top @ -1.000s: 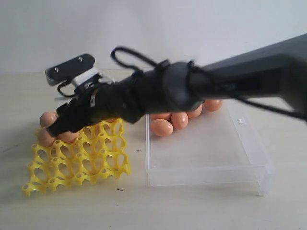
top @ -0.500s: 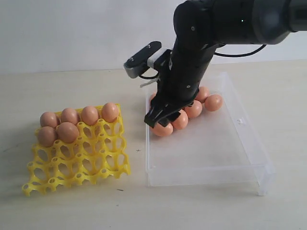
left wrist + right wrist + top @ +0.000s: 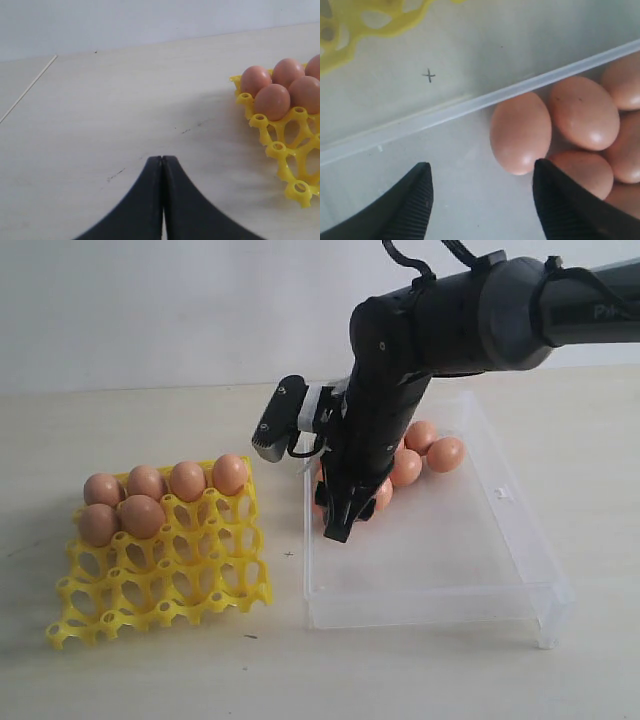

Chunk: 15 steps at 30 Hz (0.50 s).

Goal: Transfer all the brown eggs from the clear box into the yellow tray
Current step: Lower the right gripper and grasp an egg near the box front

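— Where are the brown eggs (image 3: 141, 516)?
— Six sit in the yellow tray (image 3: 160, 592): four along its far row, and two in the next row at the left end. The others lie bunched toward the far end of the clear box (image 3: 430, 616). The arm (image 3: 450, 320) hides part of that bunch, so I can't count it.
— And the right fingers (image 3: 340, 525)?
— Spread wide with nothing between them. They point down inside the box, just beside the nearest egg (image 3: 520, 132), close to the wall that faces the tray.
— The left fingers (image 3: 162, 165)?
— Pressed together and empty, over bare worktop (image 3: 150, 420) near a corner of the tray.
— Tray and box?
— Side by side, with a narrow gap between them.
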Motion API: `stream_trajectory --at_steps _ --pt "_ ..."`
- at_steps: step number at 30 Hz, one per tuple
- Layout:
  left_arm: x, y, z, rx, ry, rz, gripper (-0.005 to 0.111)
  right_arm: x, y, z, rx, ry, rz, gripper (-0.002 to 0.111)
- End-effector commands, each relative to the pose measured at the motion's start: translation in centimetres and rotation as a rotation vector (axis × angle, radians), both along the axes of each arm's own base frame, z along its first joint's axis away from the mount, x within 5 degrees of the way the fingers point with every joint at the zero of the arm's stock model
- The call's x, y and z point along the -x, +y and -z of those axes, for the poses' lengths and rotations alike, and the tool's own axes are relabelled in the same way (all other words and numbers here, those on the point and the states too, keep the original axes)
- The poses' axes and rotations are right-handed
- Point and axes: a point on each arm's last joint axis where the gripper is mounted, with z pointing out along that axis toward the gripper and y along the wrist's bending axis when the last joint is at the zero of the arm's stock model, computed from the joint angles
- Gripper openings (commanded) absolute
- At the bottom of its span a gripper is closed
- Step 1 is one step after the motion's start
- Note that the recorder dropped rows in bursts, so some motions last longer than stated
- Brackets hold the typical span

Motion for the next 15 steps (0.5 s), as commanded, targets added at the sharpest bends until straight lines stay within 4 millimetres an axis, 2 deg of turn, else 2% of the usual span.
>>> stream_trajectory --at_steps 1,15 --pt "0.0 0.0 -0.2 0.002 -0.018 0.006 0.000 -0.7 0.2 1.1 -0.015 -0.030 -0.009 0.059" --pt "0.0 0.0 -0.2 0.002 -0.018 0.006 0.000 -2.5 0.5 5.5 -0.040 -0.065 0.010 0.059"
